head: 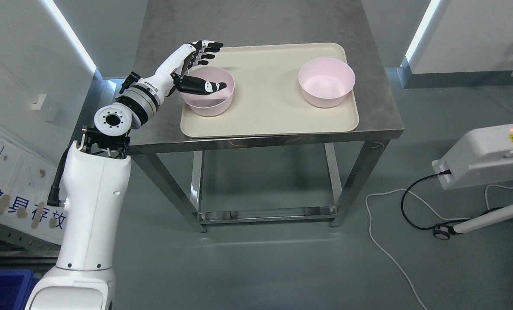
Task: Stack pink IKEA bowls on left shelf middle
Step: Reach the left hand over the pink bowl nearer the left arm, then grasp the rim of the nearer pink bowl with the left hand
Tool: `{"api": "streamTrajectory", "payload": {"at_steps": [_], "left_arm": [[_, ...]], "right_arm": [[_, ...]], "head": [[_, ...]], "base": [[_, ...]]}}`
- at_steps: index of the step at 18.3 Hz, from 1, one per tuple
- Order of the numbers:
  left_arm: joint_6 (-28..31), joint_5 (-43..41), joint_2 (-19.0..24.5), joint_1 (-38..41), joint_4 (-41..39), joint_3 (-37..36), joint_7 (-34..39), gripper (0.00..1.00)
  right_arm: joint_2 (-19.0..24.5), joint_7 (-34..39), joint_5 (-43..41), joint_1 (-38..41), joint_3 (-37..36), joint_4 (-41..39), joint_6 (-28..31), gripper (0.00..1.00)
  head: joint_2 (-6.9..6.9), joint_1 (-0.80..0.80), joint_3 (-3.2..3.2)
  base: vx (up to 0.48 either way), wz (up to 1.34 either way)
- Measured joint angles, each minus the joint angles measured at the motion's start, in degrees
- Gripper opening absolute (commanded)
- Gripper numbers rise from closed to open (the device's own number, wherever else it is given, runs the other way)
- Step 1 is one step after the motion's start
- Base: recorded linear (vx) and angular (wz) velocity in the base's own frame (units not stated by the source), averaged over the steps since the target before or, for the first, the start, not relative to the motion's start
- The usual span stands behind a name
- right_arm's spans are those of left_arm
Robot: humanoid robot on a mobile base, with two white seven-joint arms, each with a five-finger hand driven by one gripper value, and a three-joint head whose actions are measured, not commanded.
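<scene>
At the lower left we see a sign [19, 206] with partly covered Chinese characters. Above it, our left hand [196, 69] hovers over the left bowl [209, 101], fingers apart, thumb across its rim. The right bowl [326, 82] sits on the same tray [265, 116].

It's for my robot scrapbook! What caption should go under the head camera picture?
Left hand reaches over the left pink bowl on the cream tray, fingers spread.

The left hand [196, 69] reaches over one pink bowl [208, 97]. Another pink bowl [326, 82] sits apart on the tray [269, 112] on the desk [377, 107].
</scene>
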Motion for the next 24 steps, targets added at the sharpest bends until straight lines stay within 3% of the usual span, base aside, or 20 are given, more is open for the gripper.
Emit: {"api": "streamTrajectory", "payload": {"at_steps": [10, 17, 24], "left_arm": [[-7.4, -9.0, -0.7, -4.3, 8.1, -1.5, 0.0, 0.54], [-10.4, -12.5, 0.6, -5.4, 12.0, -1.9, 0.0, 0.53], [-12.6, -15.9, 2.2, -7.0, 15.0, -2.4, -2.9, 0.36]], "right_arm": [[0.0, 0.0, 0.0, 0.0, 0.0, 0.0, 0.0, 1.00], [0.0, 0.0, 0.0, 0.0, 0.0, 0.0, 0.0, 1.00], [0.0, 0.0, 0.0, 0.0, 0.0, 0.0, 0.0, 1.00]], "head": [[0.00, 0.00, 0.00], [0.00, 0.00, 0.00], [0.00, 0.00, 0.00]], "base": [[0.000, 0.00], [0.000, 0.00], [0.000, 0.00]]}}
